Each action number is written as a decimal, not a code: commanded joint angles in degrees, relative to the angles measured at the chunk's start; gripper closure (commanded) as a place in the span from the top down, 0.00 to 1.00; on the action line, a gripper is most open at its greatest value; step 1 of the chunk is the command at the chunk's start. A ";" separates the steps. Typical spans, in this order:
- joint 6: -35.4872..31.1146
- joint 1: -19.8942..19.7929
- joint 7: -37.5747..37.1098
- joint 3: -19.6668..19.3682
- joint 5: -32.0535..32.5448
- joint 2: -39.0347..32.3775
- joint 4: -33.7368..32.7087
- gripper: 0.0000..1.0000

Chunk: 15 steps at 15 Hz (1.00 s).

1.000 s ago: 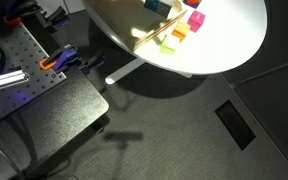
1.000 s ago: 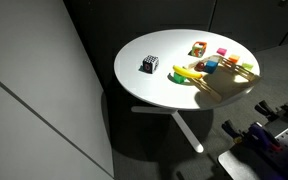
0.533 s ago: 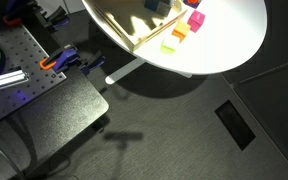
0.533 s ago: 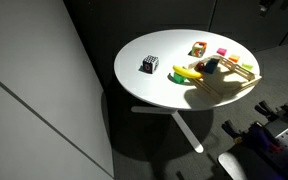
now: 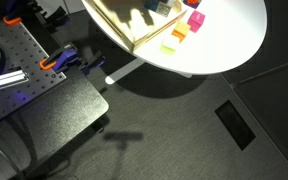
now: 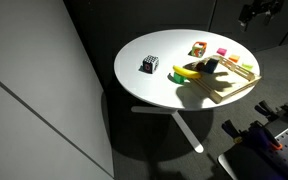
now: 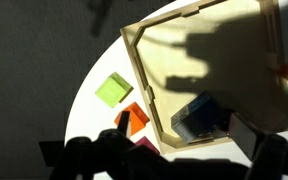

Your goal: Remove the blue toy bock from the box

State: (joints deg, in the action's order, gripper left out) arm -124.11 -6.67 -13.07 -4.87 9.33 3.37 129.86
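Note:
The blue toy block (image 7: 197,117) lies in a corner of the shallow wooden box (image 7: 144,70). It shows at the top edge in an exterior view (image 5: 160,5). The box (image 6: 232,84) sits on the round white table (image 6: 154,85). My gripper (image 6: 257,12) hangs high above the table's far side. In the wrist view its two dark fingers stand wide apart around the gripper's middle (image 7: 184,128), well above the block. The gripper is open and empty.
A green block (image 7: 112,90), an orange block (image 7: 134,118) and a pink block (image 7: 144,146) lie on the table beside the box. A yellow toy (image 6: 187,72) and a black-and-white cube (image 6: 150,65) are also on the table.
My gripper has come further into an exterior view at the top, and its shadow has drawn back from part of the box. The blocks have not moved.

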 commanded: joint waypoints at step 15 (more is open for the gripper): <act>-4.77 2.68 -6.74 -0.32 -8.29 -13.99 -4.93 1.00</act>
State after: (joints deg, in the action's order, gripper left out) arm -129.00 -4.57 -19.93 -4.60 1.18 -10.57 124.99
